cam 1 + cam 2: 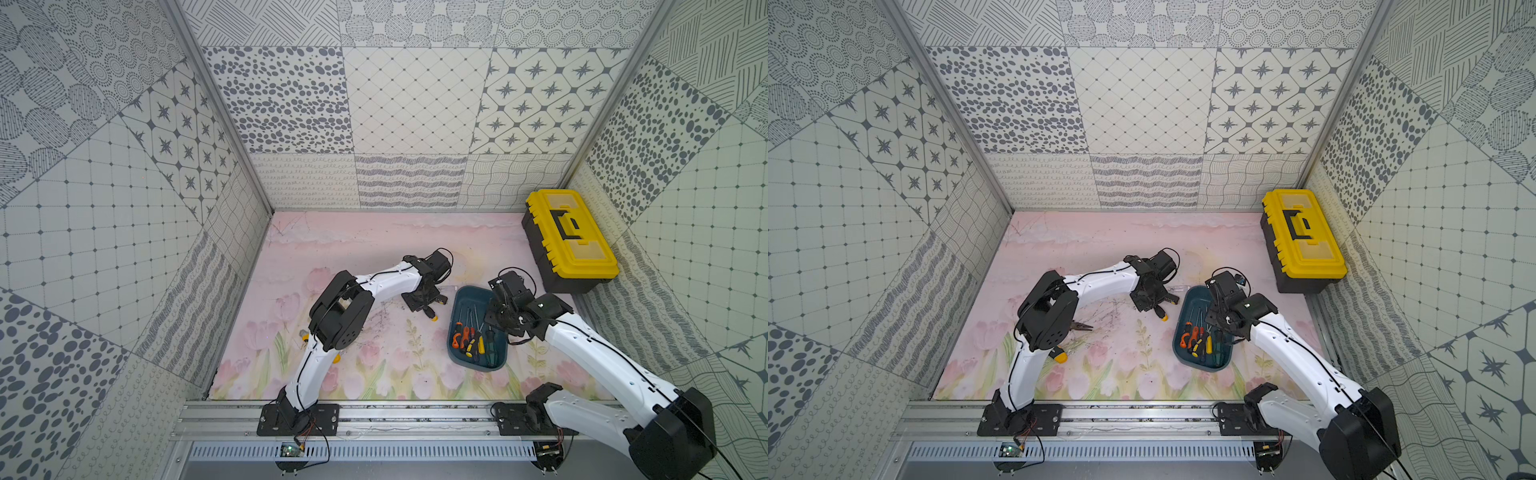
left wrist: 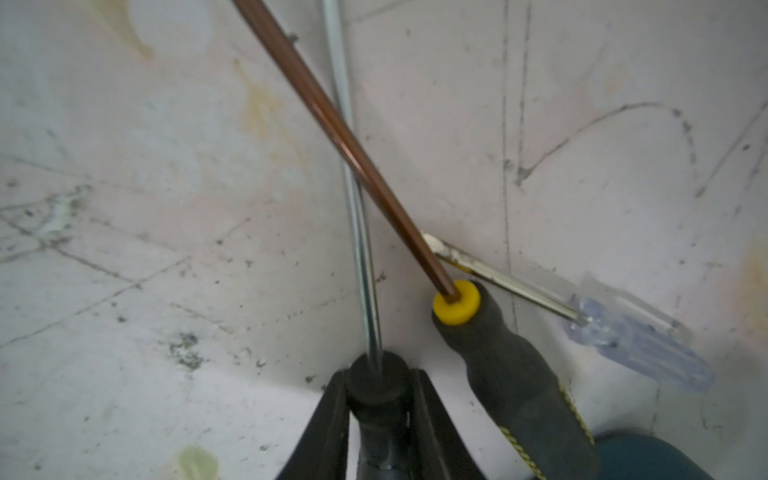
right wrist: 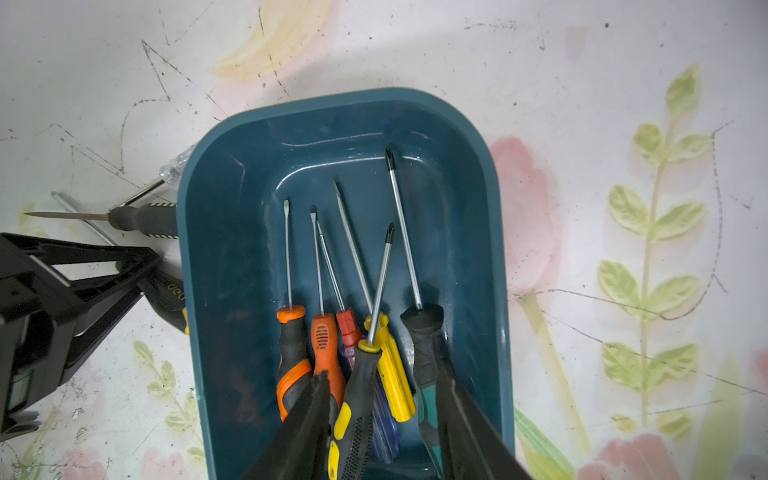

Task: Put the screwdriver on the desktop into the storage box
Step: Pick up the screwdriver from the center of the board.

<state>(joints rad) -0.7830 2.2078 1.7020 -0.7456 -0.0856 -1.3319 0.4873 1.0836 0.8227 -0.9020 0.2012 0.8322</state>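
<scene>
My left gripper (image 2: 378,399) is shut on the black handle of a silver-shafted screwdriver (image 2: 365,266) low over the desktop (image 1: 353,257), just left of the storage box (image 1: 459,297). Its yellow butt end (image 1: 1161,316) pokes out below the gripper. Beside it lie a black, yellow-striped screwdriver (image 2: 519,395) with a brown shaft and a clear-handled one (image 2: 636,340). My right gripper (image 3: 384,415) hovers open over the teal storage box (image 3: 332,104). Several screwdrivers (image 3: 320,332) lie inside it, none gripped.
A black toolbox with a yellow lid (image 1: 567,241) stands at the back right. Pliers (image 1: 1081,326) and a yellow-ended tool (image 1: 1059,355) lie partly under my left arm. Patterned walls close in three sides, and a metal rail (image 1: 395,415) runs along the front.
</scene>
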